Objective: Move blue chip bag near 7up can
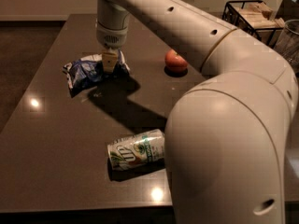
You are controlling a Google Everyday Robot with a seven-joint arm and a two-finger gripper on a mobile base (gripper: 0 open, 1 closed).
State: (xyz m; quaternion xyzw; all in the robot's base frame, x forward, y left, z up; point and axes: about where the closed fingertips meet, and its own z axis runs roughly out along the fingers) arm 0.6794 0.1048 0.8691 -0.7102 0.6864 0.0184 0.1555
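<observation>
The blue chip bag (pixel 86 71) lies crinkled on the dark table (pixel 51 139) at the far left. My gripper (pixel 109 62) hangs straight down from the arm and sits at the bag's right end, touching or just above it. The 7up can (pixel 136 150) lies on its side near the table's front edge, well apart from the bag and partly behind my arm's big elbow (pixel 224 143).
A red apple (pixel 176 61) sits on the table right of the gripper. A black wire basket (pixel 252 15) with wooden blocks and a clear glass (pixel 288 38) stand at the far right. The table's front edge runs just below the can.
</observation>
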